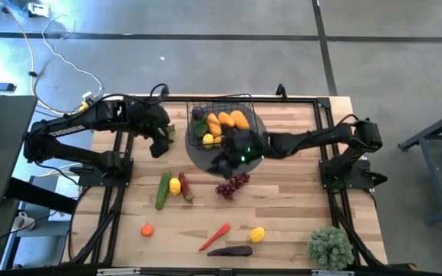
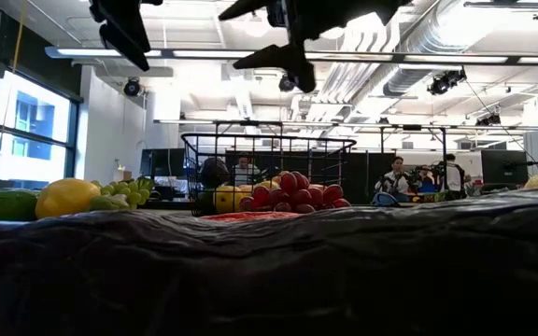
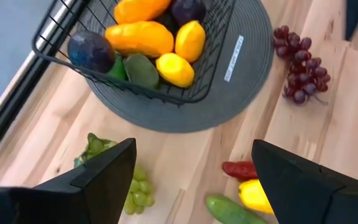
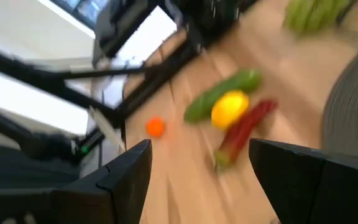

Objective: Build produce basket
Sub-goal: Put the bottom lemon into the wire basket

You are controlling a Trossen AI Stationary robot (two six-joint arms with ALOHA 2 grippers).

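Overhead arrangement, read from left to right. The left end effector point(image 1: 159, 142) hangs over the wooden surface point(image 1: 282, 215) just left of the basket, its fingers point(image 3: 98, 177) spread wide and empty (green grapes point(image 3: 132, 190) lie directly below it in the left wrist view).

Below it on the surface lie an orange fruit point(image 1: 147, 229), a cucumber point(image 1: 163, 189), a lemon point(image 1: 175, 185) and a red chilli point(image 1: 184, 187); the last three are bunched together, touching or nearly so.

The basket point(image 1: 221, 103) stands on a grey mat point(image 1: 206, 157) at the far middle of the surface, toward the mat's far edge. It holds two dark purple fruits point(image 3: 91, 51), two green pieces point(image 3: 140, 70), orange pieces point(image 3: 140, 37) and two yellow lemons point(image 3: 182, 55).

The right end effector point(image 1: 227, 159) is over the mat's near edge, beside the basket; its fingers point(image 4: 126, 174) stand apart with nothing between them. Purple grapes point(image 1: 232, 185) lie on the surface just off the mat, close to this end effector.

Near the front edge lie a carrot point(image 1: 215, 237), an eggplant point(image 1: 230, 251) and a second loose lemon point(image 1: 257, 234). A bushy plant point(image 1: 330, 247) occupies the front right corner.
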